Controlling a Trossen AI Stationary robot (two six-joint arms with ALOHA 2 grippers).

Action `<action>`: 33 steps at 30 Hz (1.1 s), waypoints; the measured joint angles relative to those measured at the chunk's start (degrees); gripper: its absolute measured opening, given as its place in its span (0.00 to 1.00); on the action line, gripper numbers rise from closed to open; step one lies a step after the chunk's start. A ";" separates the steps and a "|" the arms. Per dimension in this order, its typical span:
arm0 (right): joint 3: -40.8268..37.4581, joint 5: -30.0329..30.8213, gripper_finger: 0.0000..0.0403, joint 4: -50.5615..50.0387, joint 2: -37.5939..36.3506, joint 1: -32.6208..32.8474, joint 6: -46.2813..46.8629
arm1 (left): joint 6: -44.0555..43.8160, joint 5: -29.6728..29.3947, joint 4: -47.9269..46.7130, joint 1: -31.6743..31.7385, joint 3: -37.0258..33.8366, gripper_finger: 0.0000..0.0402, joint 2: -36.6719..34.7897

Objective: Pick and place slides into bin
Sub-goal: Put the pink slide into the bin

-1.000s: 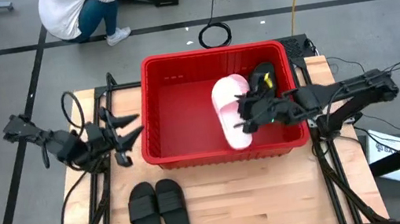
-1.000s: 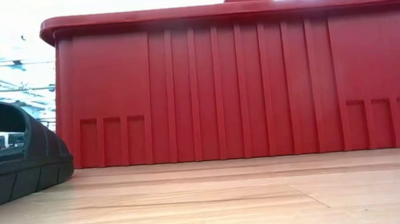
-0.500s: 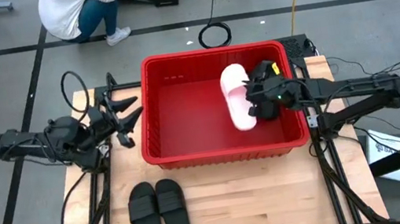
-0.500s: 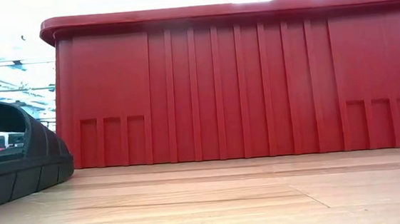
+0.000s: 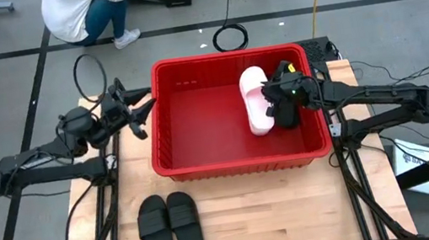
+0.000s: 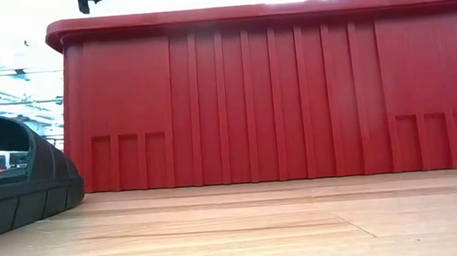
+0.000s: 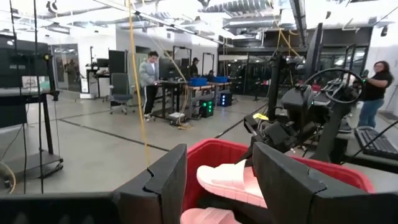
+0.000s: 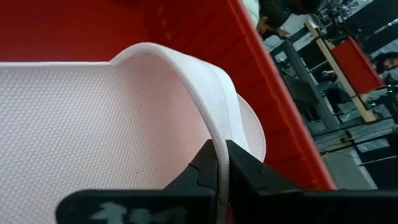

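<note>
Pink slide (image 5: 256,101), pinched by its strap in the right gripper (image 5: 277,107), hangs over the bin (image 5: 204,162) for release; left gripper (image 5: 139,118) waits wide, apparently empty.

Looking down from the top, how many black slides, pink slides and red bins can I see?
Red bin: 1
Black slides: 3, two side by side on the table and one in the bin
Pink slide: 1, pinched by the right gripper over the bin
Total: 5
The left gripper hangs open by the bin's left rim.
</note>
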 joint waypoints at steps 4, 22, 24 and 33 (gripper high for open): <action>-2.49 -2.68 0.01 3.13 -0.04 -2.82 -1.50 | -2.26 3.47 -0.30 4.72 0.00 0.46 1.13; -8.21 -8.94 0.01 12.30 2.77 -10.49 -3.99 | -7.67 17.55 1.64 16.68 -0.02 0.46 5.23; -8.21 -8.96 0.01 12.84 4.56 -11.29 -4.46 | -7.86 17.63 1.62 17.04 -0.02 0.46 5.23; -8.25 -9.36 0.01 16.65 10.99 -14.07 -7.01 | -7.30 17.69 1.59 19.07 -0.02 0.46 5.23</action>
